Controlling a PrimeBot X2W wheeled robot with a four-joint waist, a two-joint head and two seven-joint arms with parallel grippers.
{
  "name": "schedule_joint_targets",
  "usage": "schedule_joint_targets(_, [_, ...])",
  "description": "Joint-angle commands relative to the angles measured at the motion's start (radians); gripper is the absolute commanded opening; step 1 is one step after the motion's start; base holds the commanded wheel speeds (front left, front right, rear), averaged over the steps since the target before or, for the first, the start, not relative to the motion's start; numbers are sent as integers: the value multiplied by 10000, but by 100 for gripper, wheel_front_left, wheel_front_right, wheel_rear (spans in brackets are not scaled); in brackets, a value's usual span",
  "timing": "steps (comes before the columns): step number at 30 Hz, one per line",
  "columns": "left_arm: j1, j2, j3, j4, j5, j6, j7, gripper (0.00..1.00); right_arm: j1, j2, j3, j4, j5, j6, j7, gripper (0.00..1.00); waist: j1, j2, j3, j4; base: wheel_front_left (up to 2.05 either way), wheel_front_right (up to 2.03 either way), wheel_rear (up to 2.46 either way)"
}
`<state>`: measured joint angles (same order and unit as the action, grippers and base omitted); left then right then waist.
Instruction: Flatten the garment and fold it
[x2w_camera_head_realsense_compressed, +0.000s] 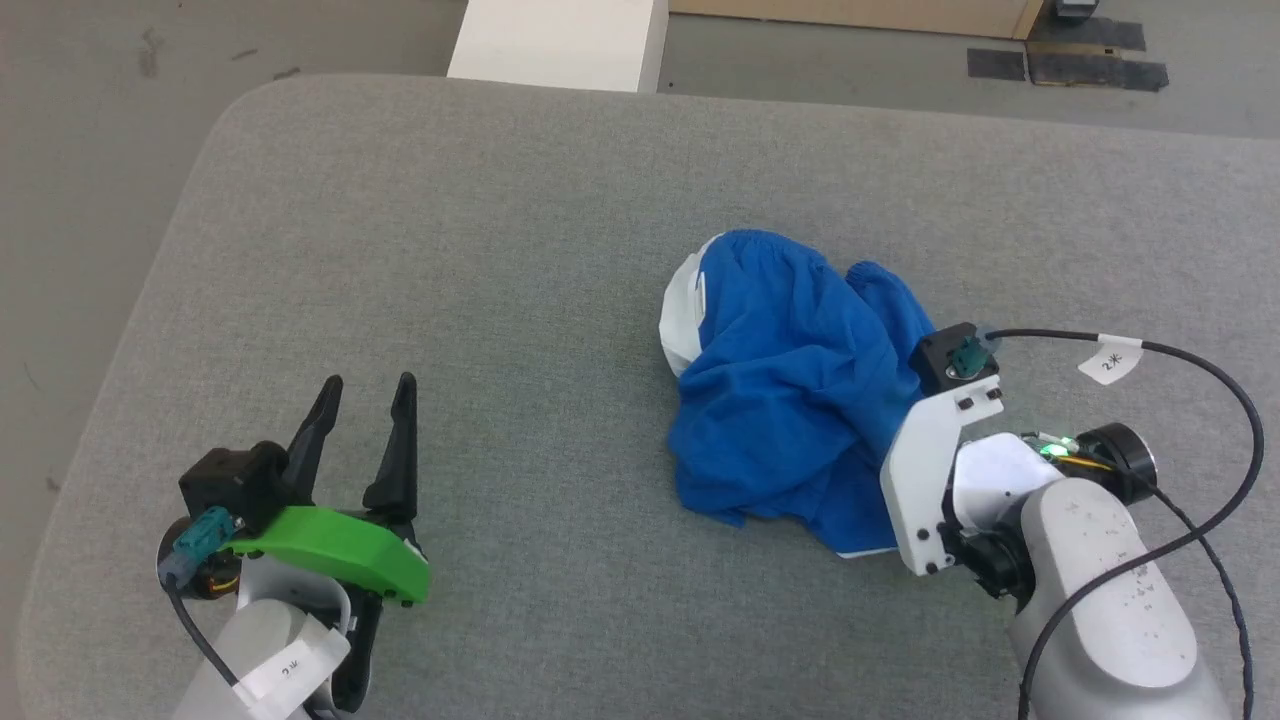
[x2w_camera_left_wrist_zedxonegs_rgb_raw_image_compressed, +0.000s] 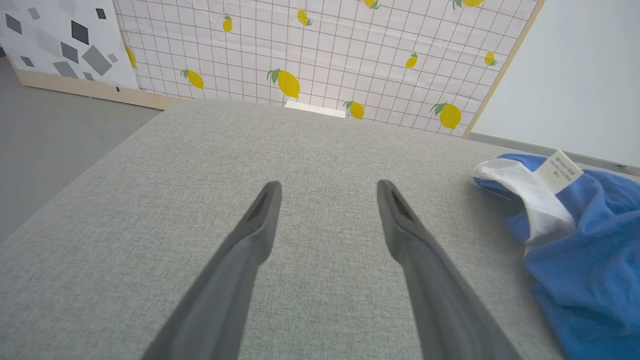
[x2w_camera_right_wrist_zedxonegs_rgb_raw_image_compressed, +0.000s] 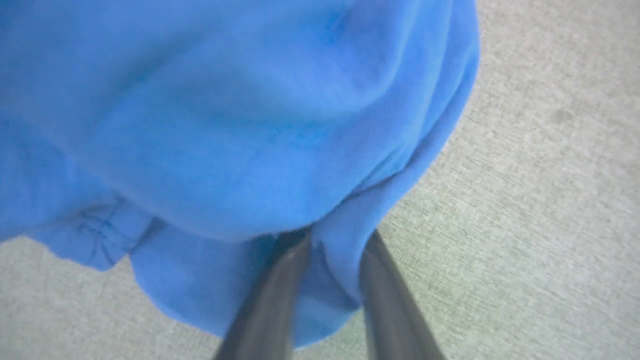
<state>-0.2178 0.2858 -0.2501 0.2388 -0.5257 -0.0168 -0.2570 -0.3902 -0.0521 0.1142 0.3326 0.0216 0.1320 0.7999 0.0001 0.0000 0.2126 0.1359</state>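
Observation:
The garment (x2w_camera_head_realsense_compressed: 790, 390), bright blue shorts, lies crumpled in a heap right of the grey table's middle, with white trim (x2w_camera_head_realsense_compressed: 685, 310) at its far-left side. My right gripper (x2w_camera_right_wrist_zedxonegs_rgb_raw_image_compressed: 332, 237) is pushed into the near-right side of the heap and shut on a fold of blue fabric (x2w_camera_right_wrist_zedxonegs_rgb_raw_image_compressed: 250, 125); its fingertips are buried in the cloth. In the head view its white wrist mount (x2w_camera_head_realsense_compressed: 930, 470) rises beside the heap. My left gripper (x2w_camera_head_realsense_compressed: 369, 380) stands open and empty near the table's front left, well apart from the shorts (x2w_camera_left_wrist_zedxonegs_rgb_raw_image_compressed: 585, 250), whose white label (x2w_camera_left_wrist_zedxonegs_rgb_raw_image_compressed: 562, 170) shows.
The grey fabric table (x2w_camera_head_realsense_compressed: 450, 250) has a rounded far-left corner, with floor beyond its left edge. A white box (x2w_camera_head_realsense_compressed: 560, 40) stands past the far edge. A lemon-patterned panel (x2w_camera_left_wrist_zedxonegs_rgb_raw_image_compressed: 320, 50) backs the table. A black cable (x2w_camera_head_realsense_compressed: 1200, 370) loops over my right forearm.

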Motion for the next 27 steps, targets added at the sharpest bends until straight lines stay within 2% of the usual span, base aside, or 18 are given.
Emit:
schedule_joint_targets(1, [-153, -45, 48, 38, 107, -56, -47, 100, 39, 17, -58, -9, 97, -13, -98, 0, -1, 0, -90, -82, 0, 0, 0])
schedule_joint_targets(8, [-41, -163, 54, 186, 240, -152, -47, 100, -37, 18, -1457, -981, 387, -13, -1052, 0, -1, 0, -584, -362, 0, 0, 0])
schedule_joint_targets(16, [117, -200, -84, 283, 289, -147, -38, 100, 1449, 14, -4091, -1798, 140, -13, -905, 0, -1, 0, -1076, -568, 0, 0, 0])
schedule_joint_targets(22, [270, -158, -133, 281, 257, -103, 4, 100, 2786, 16, -4530, -1757, 761, -13, -521, 0, -1, 0, -1287, -725, 0, 0, 0])
schedule_joint_targets(23, [300, -155, -146, 285, 244, -102, 19, 100, 2845, 16, -4527, -1779, 941, -13, -721, 19, -1, 0, -1319, -763, 0, 0, 0])
schedule_joint_targets(24, [328, -156, -159, 293, 233, -99, 33, 100, 2882, 16, -4486, -1786, 1087, -13, -895, 100, -1, 0, -1360, -793, 0, 0, 0])
schedule_joint_targets(27, [390, -169, -216, 319, 206, -94, 72, 100, 2863, 17, -4371, -2005, 1776, -13, -1879, 100, -1, 0, -1497, -842, 0, 0, 0])
